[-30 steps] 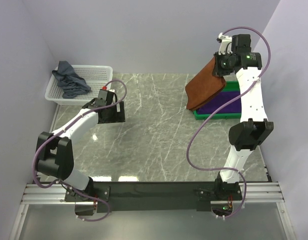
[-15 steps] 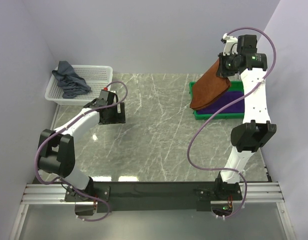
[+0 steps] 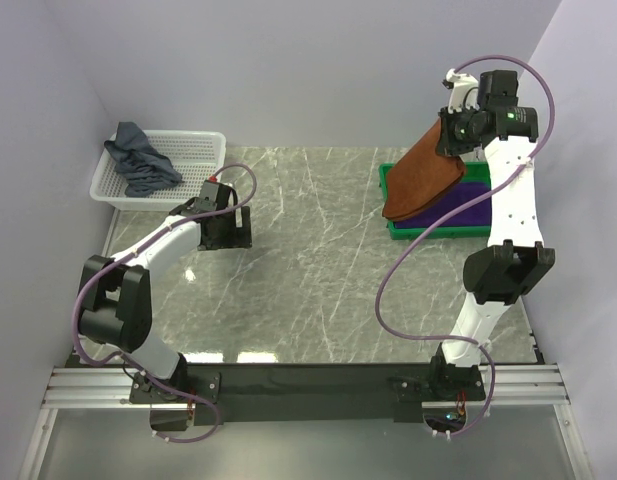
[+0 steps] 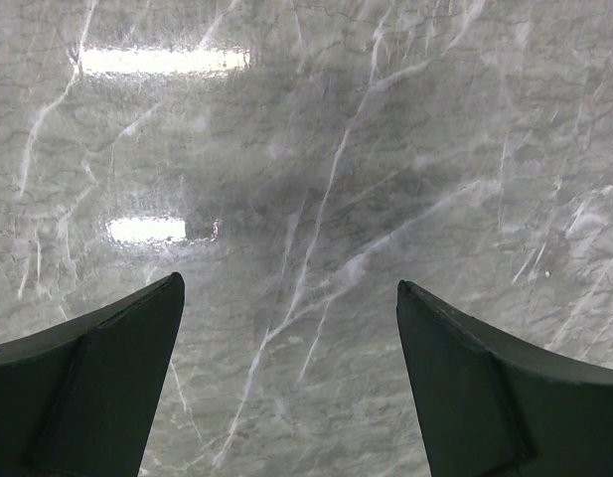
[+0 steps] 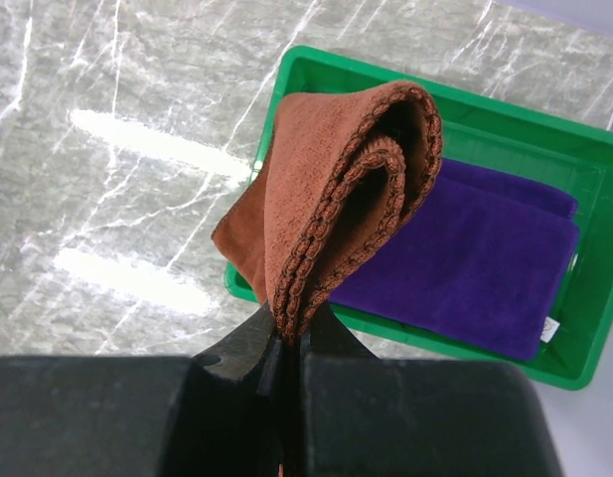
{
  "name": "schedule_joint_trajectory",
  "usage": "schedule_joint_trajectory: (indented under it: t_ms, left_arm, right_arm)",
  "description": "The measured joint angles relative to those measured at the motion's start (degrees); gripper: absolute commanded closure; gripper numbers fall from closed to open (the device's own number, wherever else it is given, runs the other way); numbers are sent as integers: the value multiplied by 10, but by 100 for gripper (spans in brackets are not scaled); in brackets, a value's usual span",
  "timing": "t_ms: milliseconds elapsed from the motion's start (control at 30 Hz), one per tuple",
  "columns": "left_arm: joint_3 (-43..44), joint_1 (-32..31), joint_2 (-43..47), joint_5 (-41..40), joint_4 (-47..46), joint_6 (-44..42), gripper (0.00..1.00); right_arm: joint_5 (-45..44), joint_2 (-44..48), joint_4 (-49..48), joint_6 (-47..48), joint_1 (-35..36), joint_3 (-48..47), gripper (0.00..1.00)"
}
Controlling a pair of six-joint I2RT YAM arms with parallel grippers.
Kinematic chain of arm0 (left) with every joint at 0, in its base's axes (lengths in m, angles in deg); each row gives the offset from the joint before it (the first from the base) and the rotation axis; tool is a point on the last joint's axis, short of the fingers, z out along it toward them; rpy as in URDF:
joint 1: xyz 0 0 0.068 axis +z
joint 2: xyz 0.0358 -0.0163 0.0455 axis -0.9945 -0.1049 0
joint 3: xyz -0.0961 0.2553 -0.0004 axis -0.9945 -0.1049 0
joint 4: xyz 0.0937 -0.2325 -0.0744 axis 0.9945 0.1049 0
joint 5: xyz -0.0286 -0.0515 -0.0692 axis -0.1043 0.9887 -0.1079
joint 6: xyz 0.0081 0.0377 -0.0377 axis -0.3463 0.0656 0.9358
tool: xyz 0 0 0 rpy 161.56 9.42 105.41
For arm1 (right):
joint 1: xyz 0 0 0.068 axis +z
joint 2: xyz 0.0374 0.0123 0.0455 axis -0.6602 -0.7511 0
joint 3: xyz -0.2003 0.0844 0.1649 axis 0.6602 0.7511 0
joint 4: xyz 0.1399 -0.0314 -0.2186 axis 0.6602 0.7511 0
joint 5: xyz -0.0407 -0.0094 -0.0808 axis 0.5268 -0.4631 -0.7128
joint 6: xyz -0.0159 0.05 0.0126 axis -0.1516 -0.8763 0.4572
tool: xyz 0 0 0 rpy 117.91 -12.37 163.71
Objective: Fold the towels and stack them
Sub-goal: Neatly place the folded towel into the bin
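My right gripper (image 3: pixel 450 138) (image 5: pixel 294 336) is shut on the edges of a folded rust-brown towel (image 3: pixel 420 178) (image 5: pixel 331 189), which hangs in the air over the green tray (image 3: pixel 392 228) (image 5: pixel 597 338). A folded purple towel (image 5: pixel 475 263) (image 3: pixel 458 200) lies flat in that tray, partly hidden by the brown one. A grey-blue towel (image 3: pixel 138 160) lies crumpled in the white basket (image 3: pixel 193 150) at the back left. My left gripper (image 3: pixel 220 232) (image 4: pixel 291 288) is open over bare marble, just right of the basket, with nothing between its fingers.
The grey marble tabletop (image 3: pixel 308 270) spreads between the two arms. Lilac walls close off the back and both sides. A purple cable (image 3: pixel 393 270) loops from the right arm over the table's right half.
The right gripper has carried the rust-brown towel slightly to the right, and it still hangs over the tray. The left arm has barely moved.
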Motion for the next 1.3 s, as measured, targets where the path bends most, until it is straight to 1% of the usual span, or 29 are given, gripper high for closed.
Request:
schedule_joint_trajectory:
  t_ms: [433,767,1300]
  left_arm:
    - [0,0,-7,0,0,0,7]
    - [0,0,-7,4,2,0,7]
    - [0,0,-9,10,2,0,7]
  right_arm:
    - [-3,-5,-5,22,-18,11,100]
    - [-26,-21,-35,30,-18,58,100]
    - [-147,-28,-126,39,-14,143,100]
